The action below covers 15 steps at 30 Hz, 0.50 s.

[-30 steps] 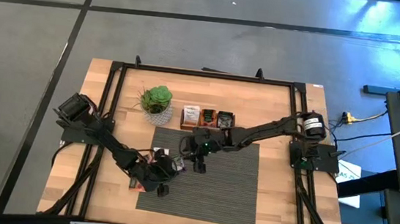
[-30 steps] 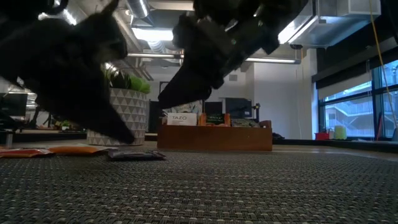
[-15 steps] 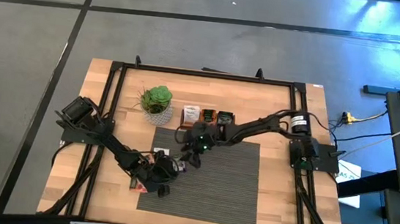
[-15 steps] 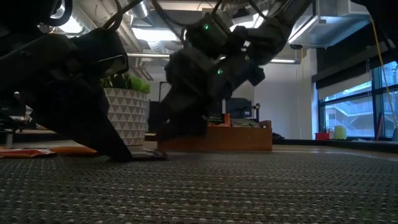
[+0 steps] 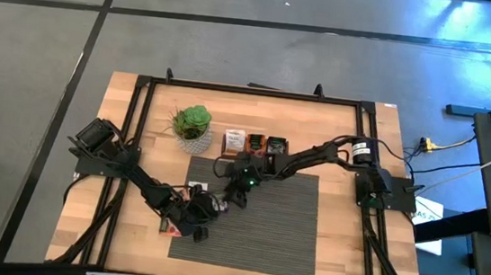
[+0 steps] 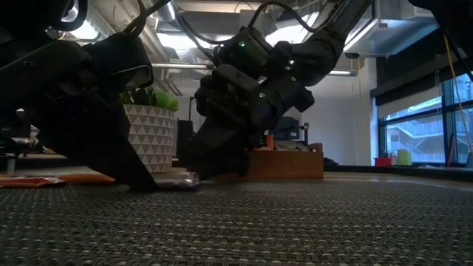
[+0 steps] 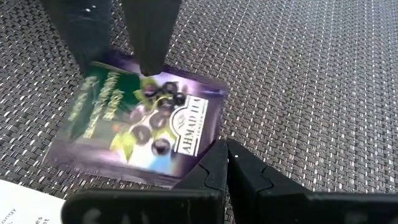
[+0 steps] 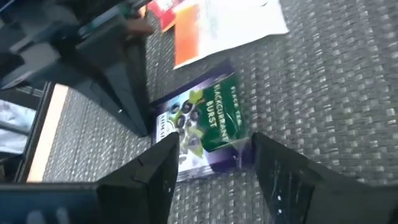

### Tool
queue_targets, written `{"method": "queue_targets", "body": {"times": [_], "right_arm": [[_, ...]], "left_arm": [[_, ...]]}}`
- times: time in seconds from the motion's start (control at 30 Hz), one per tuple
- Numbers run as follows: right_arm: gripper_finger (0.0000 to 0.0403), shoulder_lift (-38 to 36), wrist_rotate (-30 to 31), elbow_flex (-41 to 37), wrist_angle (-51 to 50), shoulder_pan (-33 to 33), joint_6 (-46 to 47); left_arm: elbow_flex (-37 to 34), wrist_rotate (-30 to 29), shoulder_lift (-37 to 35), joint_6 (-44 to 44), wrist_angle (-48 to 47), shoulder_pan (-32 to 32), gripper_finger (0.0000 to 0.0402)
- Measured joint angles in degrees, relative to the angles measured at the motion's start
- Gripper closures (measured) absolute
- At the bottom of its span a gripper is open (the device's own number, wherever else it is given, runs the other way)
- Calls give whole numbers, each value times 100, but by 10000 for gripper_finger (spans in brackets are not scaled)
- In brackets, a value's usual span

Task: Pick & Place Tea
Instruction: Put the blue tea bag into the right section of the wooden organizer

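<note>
A purple-and-green tea sachet (image 7: 140, 118) lies flat on the grey woven mat (image 5: 282, 222), near the mat's far left corner. My left gripper (image 7: 225, 155) is shut, with its tips at one edge of the sachet. My right gripper (image 8: 214, 165) is open. It has come low from the opposite side, and its two fingers stand at the sachet's other end. In the high view both grippers meet over the sachet, left (image 5: 205, 206) and right (image 5: 227, 199). The low view shows the sachet (image 6: 177, 180) between the two dark hands. My left gripper rests its shut fingertips on the sachet's edge (image 7: 202, 155), near a corner. It comes slanting down from the table's left. The sachet lies flat on the mat. My right gripper has one fingertip (image 7: 149, 62) on the sachet's printed face near its far edge. The other finger (image 7: 84, 50) stands by the corner, and I cannot tell whether it touches. It comes slanting down from the table's right.
Orange and white sachets (image 8: 211, 25) lie just beyond on the mat's left edge, and another white one (image 7: 18, 199) lies by my left gripper. The wooden tray (image 5: 254, 144) and potted plant (image 5: 192, 125) stand at the back. The mat's right half (image 5: 290, 241) is free.
My right gripper has come down toward the mat and toward the sachet, rolling its wrist as it sank. Its fingers now stand low at the sachet's end. The sachet lies where it was.
</note>
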Motion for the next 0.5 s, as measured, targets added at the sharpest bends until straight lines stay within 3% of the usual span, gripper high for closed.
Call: {"method": "queue_targets", "body": {"times": [0.5], "right_arm": [[263, 11, -288, -2, 184, 15, -22]], "left_arm": [[-6, -57, 7, 0, -9, -7, 399]]}}
